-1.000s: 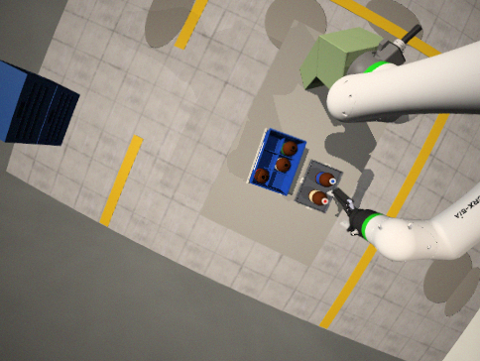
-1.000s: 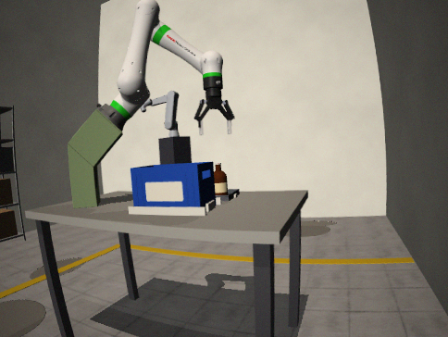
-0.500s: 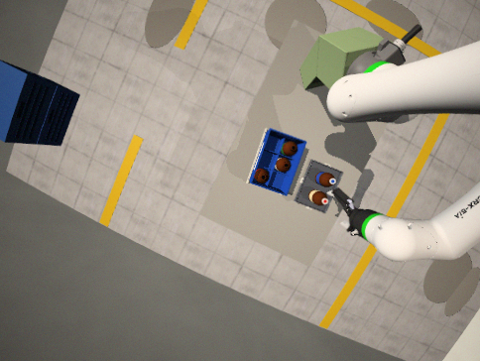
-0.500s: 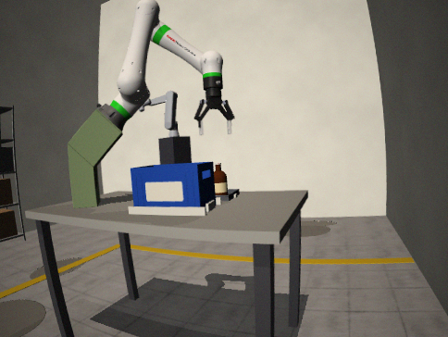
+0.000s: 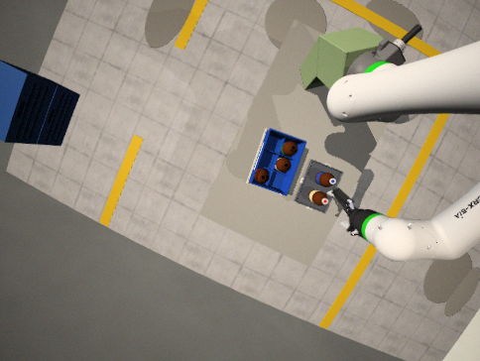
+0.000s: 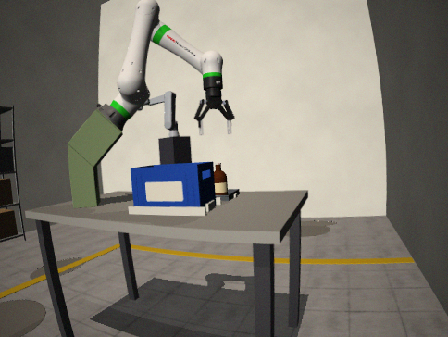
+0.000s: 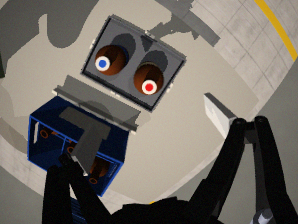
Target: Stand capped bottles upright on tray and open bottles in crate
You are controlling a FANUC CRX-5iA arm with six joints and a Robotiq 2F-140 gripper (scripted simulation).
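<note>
A dark grey tray [image 5: 317, 186] sits on the table beside a blue crate [image 5: 275, 161]. Two brown capped bottles stand upright on the tray: one with a blue cap [image 5: 326, 179] and one with a red cap [image 5: 318, 197]. They also show in the wrist view, blue cap [image 7: 103, 63] and red cap [image 7: 149, 87]. Three open brown bottles [image 5: 283, 164] stand in the crate. My gripper [image 6: 214, 131] is open and empty, high above the tray; its fingers frame the wrist view [image 7: 153, 169]. In the side view one bottle [image 6: 220, 180] shows next to the crate [image 6: 171, 184].
The green robot base [image 5: 337, 57] stands at the table's far end. A grey robot arm on a dark box rises behind the crate. A blue shelf unit [image 5: 35, 105] stands far off on the floor. Yellow lines mark the floor.
</note>
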